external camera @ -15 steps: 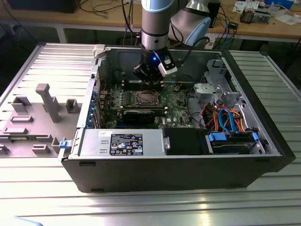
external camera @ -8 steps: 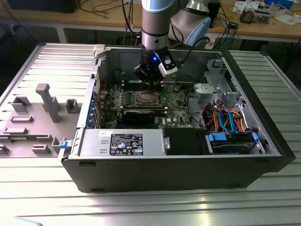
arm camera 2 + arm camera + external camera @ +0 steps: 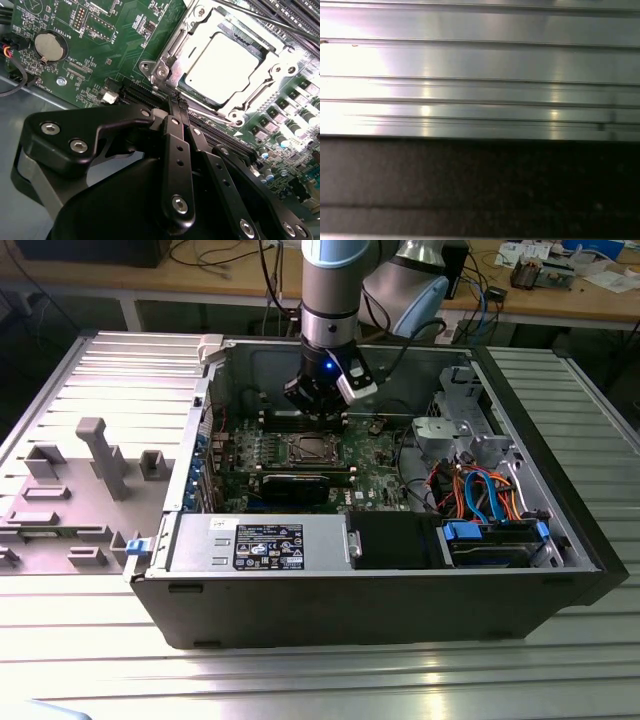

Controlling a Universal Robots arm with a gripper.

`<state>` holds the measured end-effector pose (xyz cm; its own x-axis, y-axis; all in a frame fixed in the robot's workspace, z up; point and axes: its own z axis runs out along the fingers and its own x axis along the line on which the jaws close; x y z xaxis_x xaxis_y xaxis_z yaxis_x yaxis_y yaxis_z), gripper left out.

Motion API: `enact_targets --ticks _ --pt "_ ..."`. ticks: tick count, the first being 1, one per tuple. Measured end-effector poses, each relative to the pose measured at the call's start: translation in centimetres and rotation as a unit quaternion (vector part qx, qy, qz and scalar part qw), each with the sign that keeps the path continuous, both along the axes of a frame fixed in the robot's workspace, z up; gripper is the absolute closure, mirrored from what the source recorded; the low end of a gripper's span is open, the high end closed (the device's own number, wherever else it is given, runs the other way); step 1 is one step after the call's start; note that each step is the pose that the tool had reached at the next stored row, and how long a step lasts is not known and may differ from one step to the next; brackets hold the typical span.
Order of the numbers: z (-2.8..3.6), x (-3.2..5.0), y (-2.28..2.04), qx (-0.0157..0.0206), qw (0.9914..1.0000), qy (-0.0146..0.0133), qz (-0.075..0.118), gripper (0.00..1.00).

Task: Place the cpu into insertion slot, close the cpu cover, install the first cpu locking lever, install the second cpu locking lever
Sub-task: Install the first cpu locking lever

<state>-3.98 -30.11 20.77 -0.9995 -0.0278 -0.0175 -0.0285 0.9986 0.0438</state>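
Arm's black gripper [image 3: 178,107] is down inside the open black computer case [image 3: 400,610] on the ribbed aluminium table [image 3: 300,680], jaws pressed together and holding nothing, tips at the edge of the silver-rimmed square insertion slot [image 3: 165,57]. Flat silver-grey square cpu [image 3: 222,62] sits in the slot on the green circuit board [image 3: 120,30], thin silver metal cpu cover [image 3: 272,65] down around it.

We see a plain silver-grey cpu [image 3: 222,62] framed by the silver cpu cover [image 3: 197,30], set on a green circuit board [image 3: 115,35] speckled with small components. The end effector [image 3: 179,107] is matte black with silver screws, and the ribbed bench [image 3: 330,680] gleams pale grey.
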Motion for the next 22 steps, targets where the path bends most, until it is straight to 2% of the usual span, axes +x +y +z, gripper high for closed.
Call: enact_targets --ticks 4,13,22 --pt "-0.19 0.07 0.04 -0.0001 1.00000 0.0001 0.000 0.89" --pt "-0.22 0.10 0.04 0.0000 1.00000 0.0000 -0.001 0.89" --pt "0.03 0.10 0.04 0.0000 1.00000 0.0000 -0.001 0.89"
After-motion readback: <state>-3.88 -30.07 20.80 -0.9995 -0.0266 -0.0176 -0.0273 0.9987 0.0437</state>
